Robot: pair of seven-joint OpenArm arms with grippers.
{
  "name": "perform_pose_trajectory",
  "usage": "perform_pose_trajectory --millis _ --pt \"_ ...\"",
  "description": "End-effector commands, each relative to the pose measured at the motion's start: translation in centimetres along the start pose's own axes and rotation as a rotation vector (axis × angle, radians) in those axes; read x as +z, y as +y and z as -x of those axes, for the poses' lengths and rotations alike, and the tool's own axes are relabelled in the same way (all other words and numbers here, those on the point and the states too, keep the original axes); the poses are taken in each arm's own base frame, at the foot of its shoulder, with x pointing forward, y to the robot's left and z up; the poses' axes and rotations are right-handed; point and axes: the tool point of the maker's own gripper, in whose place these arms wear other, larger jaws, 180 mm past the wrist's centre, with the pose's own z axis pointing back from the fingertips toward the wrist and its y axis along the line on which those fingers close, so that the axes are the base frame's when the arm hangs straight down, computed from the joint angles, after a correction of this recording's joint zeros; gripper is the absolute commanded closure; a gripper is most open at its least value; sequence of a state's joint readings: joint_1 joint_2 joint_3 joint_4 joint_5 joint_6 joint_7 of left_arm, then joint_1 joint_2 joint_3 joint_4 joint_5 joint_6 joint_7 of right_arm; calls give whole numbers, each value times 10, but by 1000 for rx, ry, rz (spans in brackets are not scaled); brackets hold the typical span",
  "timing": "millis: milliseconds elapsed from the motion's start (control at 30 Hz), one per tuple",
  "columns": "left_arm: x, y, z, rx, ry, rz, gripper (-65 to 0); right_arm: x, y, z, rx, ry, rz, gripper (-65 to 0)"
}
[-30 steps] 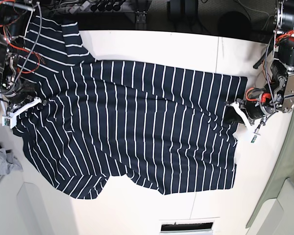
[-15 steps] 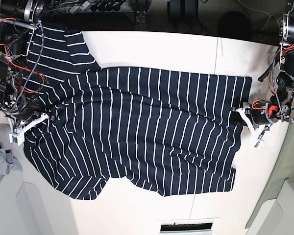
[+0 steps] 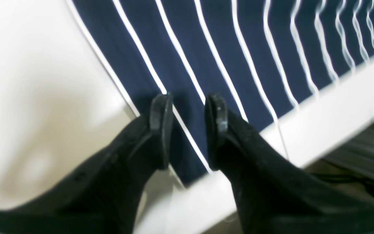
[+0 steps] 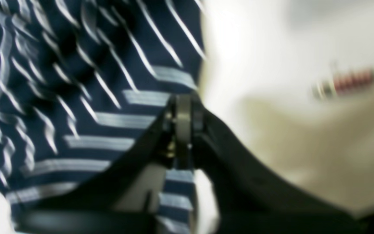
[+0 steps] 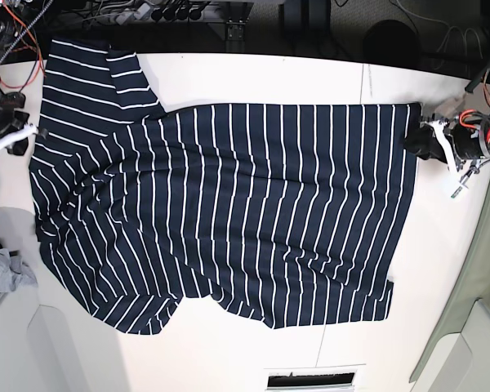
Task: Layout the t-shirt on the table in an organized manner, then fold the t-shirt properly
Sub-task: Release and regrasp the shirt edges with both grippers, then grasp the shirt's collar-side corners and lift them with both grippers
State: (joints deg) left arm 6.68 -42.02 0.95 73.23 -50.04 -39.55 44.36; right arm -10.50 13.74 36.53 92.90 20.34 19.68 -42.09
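The dark navy t-shirt with thin white stripes lies spread across the white table, one sleeve reaching the far left corner. My left gripper hovers over the shirt's far right corner. In the left wrist view its fingers stand apart, the left gripper open over flat fabric with nothing pinched. My right gripper sits at the shirt's left edge. The right wrist view is blurred; there the right gripper looks shut, with striped cloth beyond the fingers.
A small grey cloth lies off the table's left side. Cables and a power strip run behind the far edge. A dark seam crosses the tabletop. A vent slot sits at the near edge.
Both arms have moved toward the table's far edge, dragging the shirt's top edge with them, so the cloth lies flatter. The left gripper's fingers have parted and let go of the corner.
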Motion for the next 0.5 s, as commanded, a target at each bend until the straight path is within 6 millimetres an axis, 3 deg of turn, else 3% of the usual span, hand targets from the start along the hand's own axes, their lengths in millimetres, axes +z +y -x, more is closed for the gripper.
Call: perform_pose_trajectory --millis 0,67,133,233,367,467 --pt "13 6 -14 -12 -48 -11 -199 9 -6 -8 3 -39 -13 -115" --pt "19 6 -6 3 -52 -17 -206 17 -12 8 -28 -27 -33 -232" --pt "22 0 0 -3 -48 -13 -247 22 -17 22 -43 -7 -29 -278" --pt "22 -21 8 -41 -35 25 -295 25 -26 41 -43 40 -14 -279" --pt "21 -50 7 -70 -53 80 -297 21 -31 56 -66 79 -43 -279" --pt "15 -55 10 -70 -52 83 -318 15 -34 78 -102 135 -59 -279"
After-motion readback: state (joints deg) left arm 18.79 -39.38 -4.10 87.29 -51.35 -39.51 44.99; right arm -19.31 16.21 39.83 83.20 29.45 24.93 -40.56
